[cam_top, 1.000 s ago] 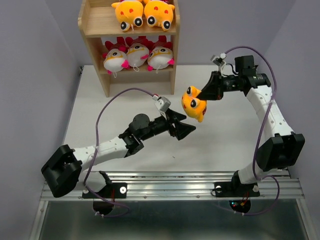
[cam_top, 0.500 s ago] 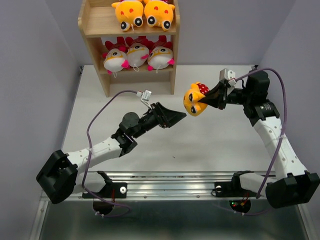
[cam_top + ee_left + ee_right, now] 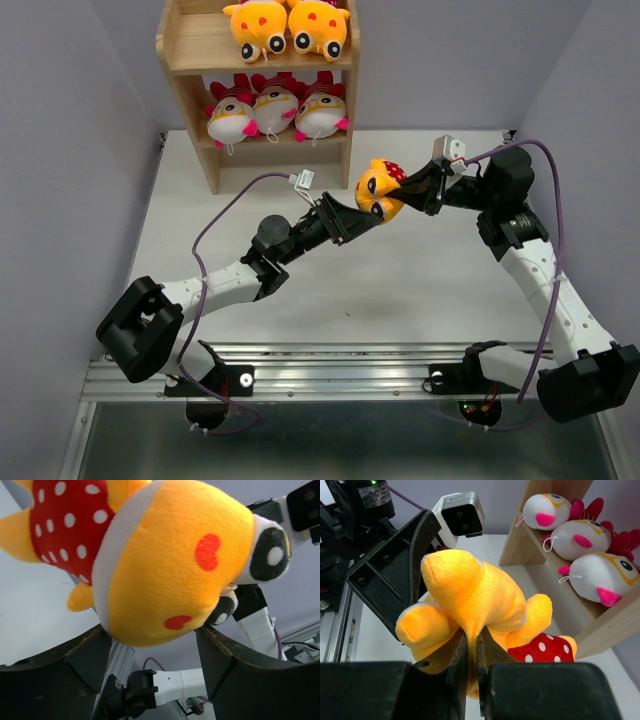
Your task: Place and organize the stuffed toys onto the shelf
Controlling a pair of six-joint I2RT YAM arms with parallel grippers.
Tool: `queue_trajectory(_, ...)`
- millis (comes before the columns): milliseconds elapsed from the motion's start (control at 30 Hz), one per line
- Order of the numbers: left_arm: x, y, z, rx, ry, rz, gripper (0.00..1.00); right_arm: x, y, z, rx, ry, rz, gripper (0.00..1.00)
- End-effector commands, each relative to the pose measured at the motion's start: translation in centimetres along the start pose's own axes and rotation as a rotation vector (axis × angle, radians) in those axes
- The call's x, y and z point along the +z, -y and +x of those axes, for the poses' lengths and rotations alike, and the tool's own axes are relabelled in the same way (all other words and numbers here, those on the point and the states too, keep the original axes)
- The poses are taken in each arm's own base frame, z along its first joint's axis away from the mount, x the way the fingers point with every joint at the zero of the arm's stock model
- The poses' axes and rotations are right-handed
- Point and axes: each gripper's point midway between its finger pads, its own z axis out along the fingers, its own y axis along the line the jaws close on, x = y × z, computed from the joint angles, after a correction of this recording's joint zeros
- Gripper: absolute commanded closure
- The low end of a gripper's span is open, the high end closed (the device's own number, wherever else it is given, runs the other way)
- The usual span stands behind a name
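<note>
1. The held orange toy (image 3: 379, 188) hangs in the air above the table (image 3: 440, 290), a little past the table's centre toward 12 o'clock. It is clear of the surface and sits between the two grippers.
2. The right gripper (image 3: 418, 190) reaches in from the toy's 3 o'clock. Its wrist view shows the fingers (image 3: 435, 690) pressed almost together on a fold of yellow plush. The red dotted body lies at 4 o'clock of that pinch.
3. The left gripper (image 3: 360, 214) comes up from the toy's 8 o'clock with its jaws spread wide. In its wrist view the toy's round head sits down into the gap between both black fingers (image 3: 85, 660). The head is touching or just beside each inner edge, and whether they press on it cannot be told.
4. The shelf (image 3: 190, 60) stands at 11 o'clock on the table.
5. Two orange toys (image 3: 290, 28) lie side by side on the right part of the upper tier.
6. Three white-faced toys (image 3: 272, 110) fill the lower tier in a row, faces outward.
</note>
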Motion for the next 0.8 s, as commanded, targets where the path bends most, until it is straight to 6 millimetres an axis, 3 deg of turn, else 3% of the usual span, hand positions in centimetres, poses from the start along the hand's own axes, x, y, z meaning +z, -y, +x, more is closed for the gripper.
queue_trajectory(0,0.4,6.5,-2.5,0.056,0.075,0.224,0.32,0.3,-0.8,0.1,0.030,0.006,-0.010,0.95)
queue_trajectory(167,0.2,6.2,-2.4,0.083,0.077,0.221,0.68,0.2,-1.9,1.1,0.062,-0.016,-0.033,0.91)
queue_trajectory(200,0.0,5.9,-2.4,0.086,0.076,0.214,0.85,0.1,-2.1,1.7,0.065,-0.030,-0.037,0.90)
queue_trajectory(267,-0.2,5.7,-2.5,0.119,0.081,0.196,1.00,-0.1,-2.6,1.9,0.060,-0.041,-0.047,0.85)
queue_trajectory(300,-0.2,5.5,-2.6,0.140,0.080,0.181,1.00,-0.2,-2.8,2.4,0.062,-0.057,-0.055,0.78)
queue_trajectory(333,-0.1,4.0,-2.2,0.205,0.057,0.116,1.00,-0.3,-3.0,2.3,0.047,-0.064,-0.063,0.72)
queue_trajectory(400,-0.2,4.2,-2.6,0.306,0.048,0.077,1.00,-0.7,-3.4,2.5,0.043,-0.087,-0.062,0.54)
queue_trajectory(433,-0.3,3.7,-2.6,0.358,0.034,0.046,1.00,-0.8,-3.2,2.4,0.045,-0.094,-0.045,0.34)
queue_trajectory(500,-1.1,2.2,-2.8,0.528,-0.011,-0.057,1.00,-1.1,-2.8,2.2,0.049,-0.112,0.001,0.18)
queue_trajectory(600,-3.2,0.9,-3.0,0.772,-0.091,-0.147,1.00,-1.3,-3.2,1.7,0.052,-0.122,-0.019,0.10)
queue_trajectory(700,-5.6,-0.3,-3.4,0.925,-0.165,-0.249,1.00,-1.1,-4.1,1.6,0.148,-0.128,-0.073,0.06)
queue_trajectory(733,-6.7,-1.5,-3.1,1.010,-0.234,-0.290,1.00,-0.9,-4.2,1.9,0.224,-0.133,-0.081,0.05)
queue_trajectory(767,-7.5,-1.4,-3.6,1.065,-0.239,-0.308,1.00,-0.8,-4.3,1.7,0.255,-0.129,-0.092,0.05)
